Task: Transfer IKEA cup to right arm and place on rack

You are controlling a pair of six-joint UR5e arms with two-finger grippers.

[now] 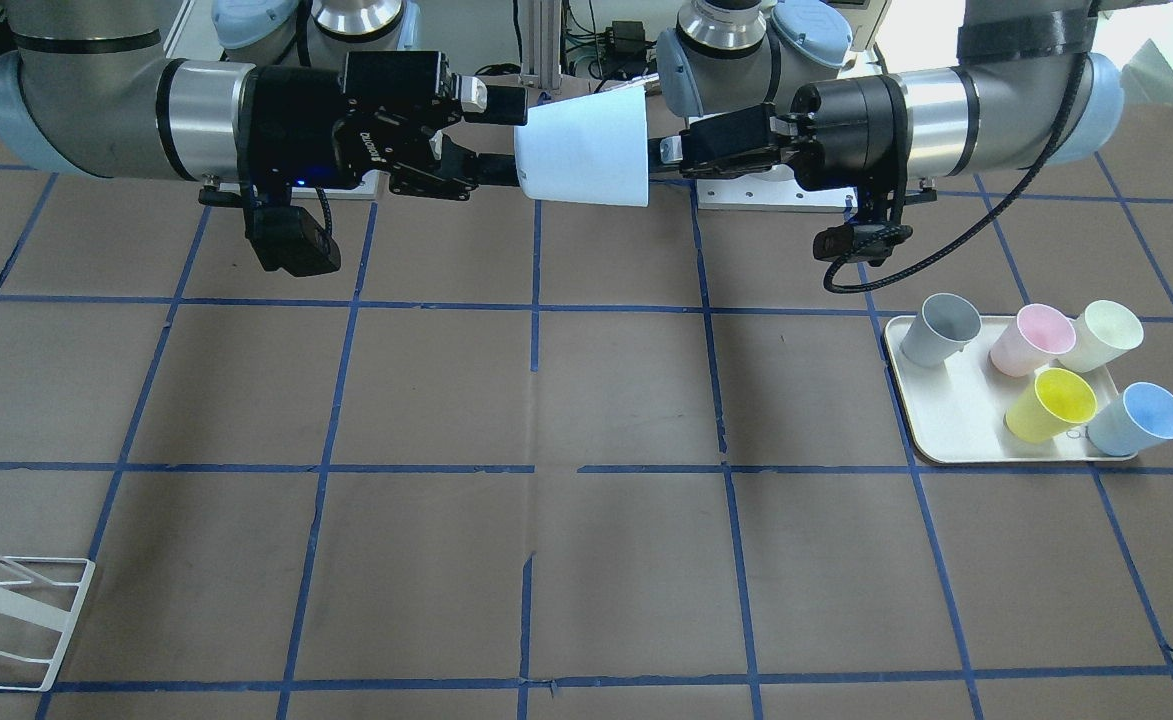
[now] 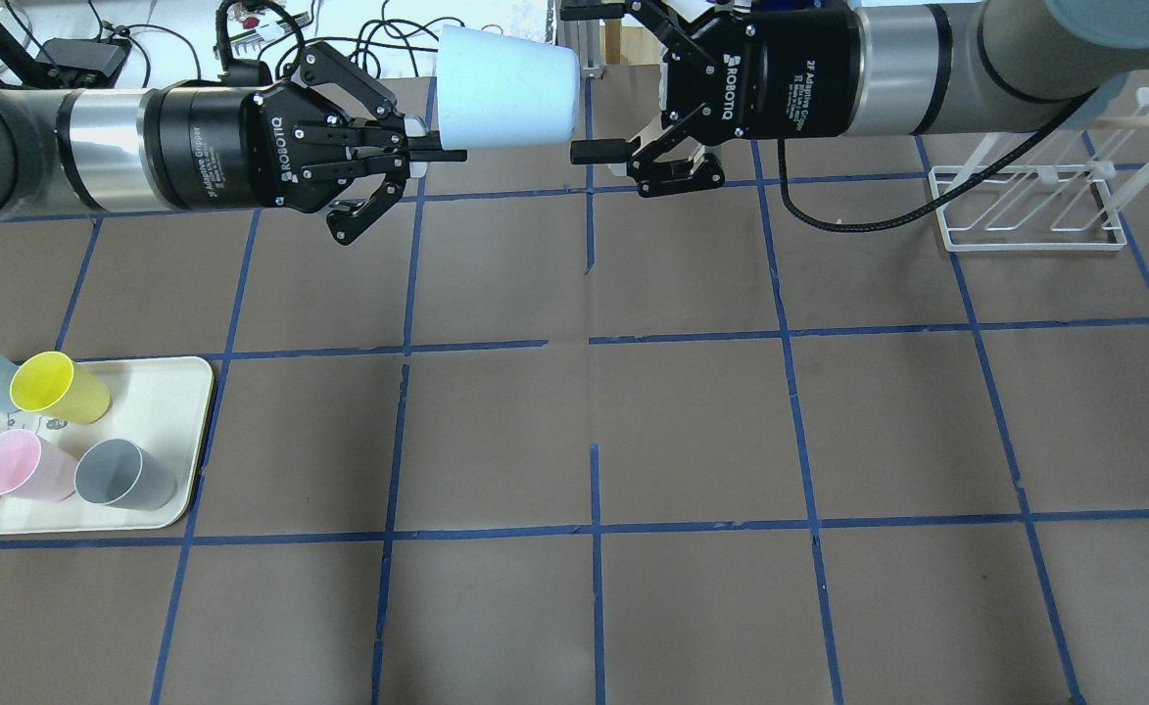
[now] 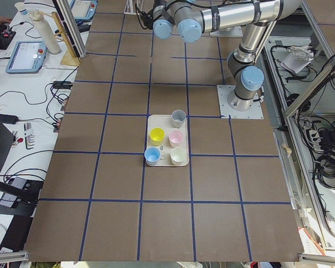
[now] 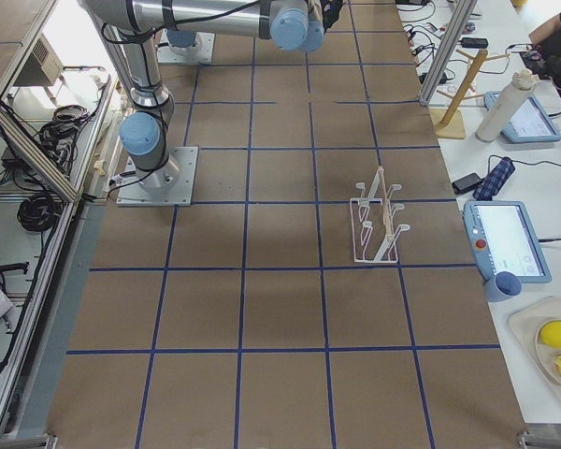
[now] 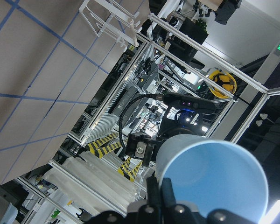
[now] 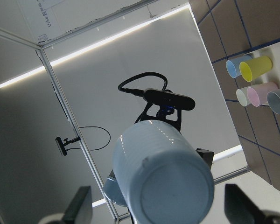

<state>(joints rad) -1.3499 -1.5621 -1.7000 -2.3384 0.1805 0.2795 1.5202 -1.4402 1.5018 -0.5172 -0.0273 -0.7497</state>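
The IKEA cup (image 2: 505, 86) hangs sideways in the air, high over the table (image 2: 692, 431). The left gripper (image 2: 434, 142) pinches the rim, so the wide end is blocked. At the small end the right gripper (image 2: 589, 80) has its fingers spread wide, with a gap on each side of the cup. A black cable (image 2: 829, 220) loops down under the right arm. The rack (image 2: 1029, 201) stands well apart at the far right, prongs sticking up. A tray (image 2: 182, 392) of cups sits well apart on the left.
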